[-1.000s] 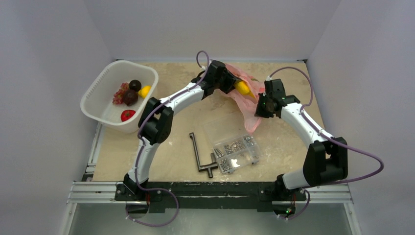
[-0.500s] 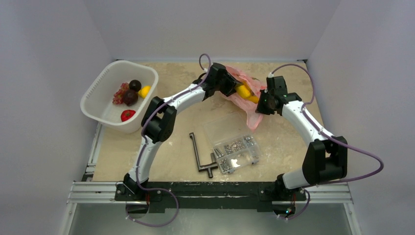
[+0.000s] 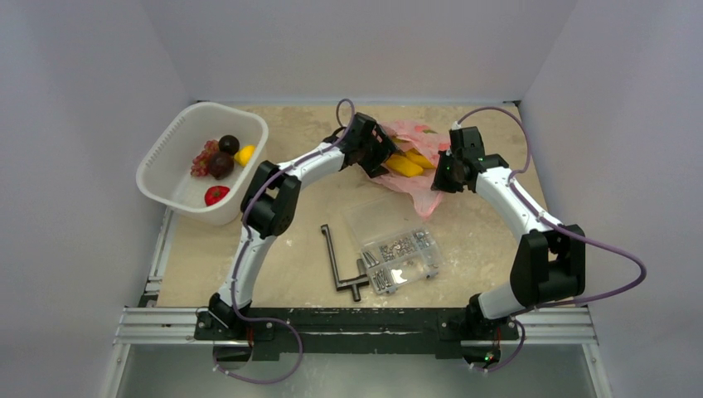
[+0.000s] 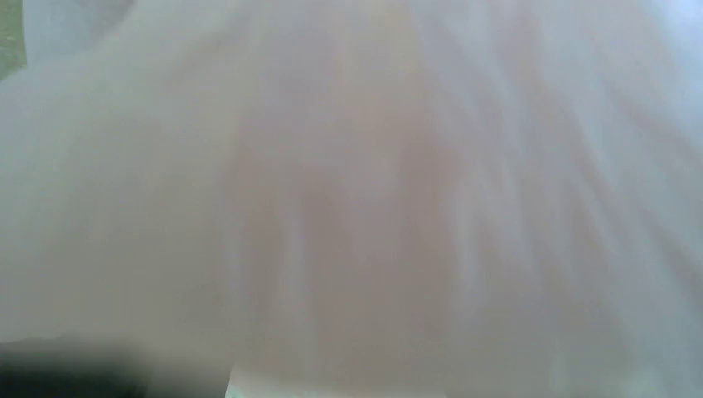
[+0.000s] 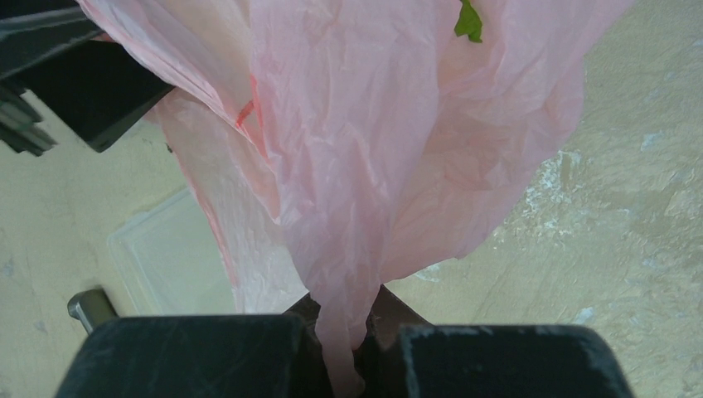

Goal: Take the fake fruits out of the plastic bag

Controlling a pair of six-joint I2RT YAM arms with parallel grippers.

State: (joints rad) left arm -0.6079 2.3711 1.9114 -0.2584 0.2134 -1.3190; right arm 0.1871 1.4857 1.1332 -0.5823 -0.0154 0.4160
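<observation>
The pink plastic bag [image 3: 419,170] lies at the back of the table, and its film hangs in the right wrist view [image 5: 373,141]. My right gripper [image 3: 442,176] is shut on a bunched fold of the bag [image 5: 344,348]. My left gripper [image 3: 381,156] is at the bag's left side, next to a yellow banana [image 3: 404,165] in the bag's mouth. The left wrist view shows only blurred pale pink film [image 4: 356,191], and its fingers are hidden. A green piece [image 5: 468,21] shows at the bag's top.
A white basket [image 3: 166,157] at the back left holds a grape bunch [image 3: 201,158], dark purple pieces [image 3: 221,164], a lemon [image 3: 244,154] and a red piece [image 3: 216,195]. A clear compartment box [image 3: 404,251] of screws and a black T-wrench [image 3: 338,264] lie at centre front.
My left gripper has moved down and slightly left, and the yellow fruit now lies lower at the bag's mouth. My right gripper has barely moved and still holds the bag.
</observation>
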